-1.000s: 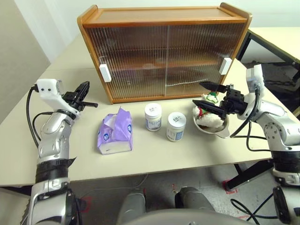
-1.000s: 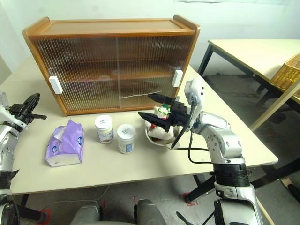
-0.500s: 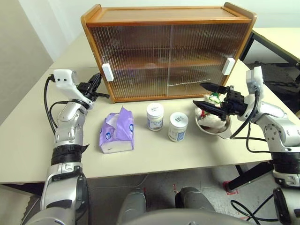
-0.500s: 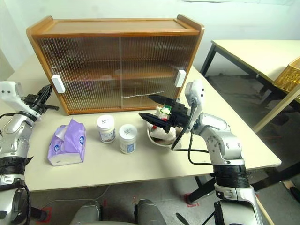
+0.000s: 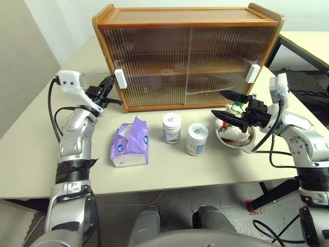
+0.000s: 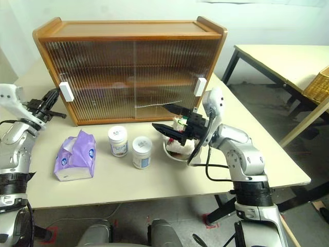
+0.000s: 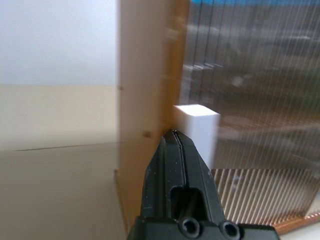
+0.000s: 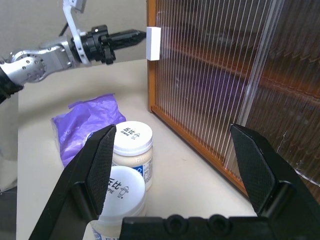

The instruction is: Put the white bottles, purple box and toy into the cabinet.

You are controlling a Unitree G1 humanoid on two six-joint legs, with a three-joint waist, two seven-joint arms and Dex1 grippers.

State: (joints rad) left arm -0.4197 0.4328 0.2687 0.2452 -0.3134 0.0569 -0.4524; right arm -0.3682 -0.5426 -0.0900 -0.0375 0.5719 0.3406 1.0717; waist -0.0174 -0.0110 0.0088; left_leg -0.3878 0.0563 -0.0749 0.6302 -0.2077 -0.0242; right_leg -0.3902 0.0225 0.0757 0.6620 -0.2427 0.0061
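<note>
Left gripper (image 5: pixel 114 99), jaws pressed together, apparently just beside the cabinet (image 5: pixel 187 56) handle (image 5: pixel 120 78). Right gripper (image 5: pixel 226 105), jaws spread, over the toy (image 5: pixel 230 126).

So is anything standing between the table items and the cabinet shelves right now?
Yes. Both ribbed sliding doors of the cabinet are shut across the shelves. The white bottles, purple box and toy sit on the table in front. The shut left end effector is at the left door's white handle.
</note>
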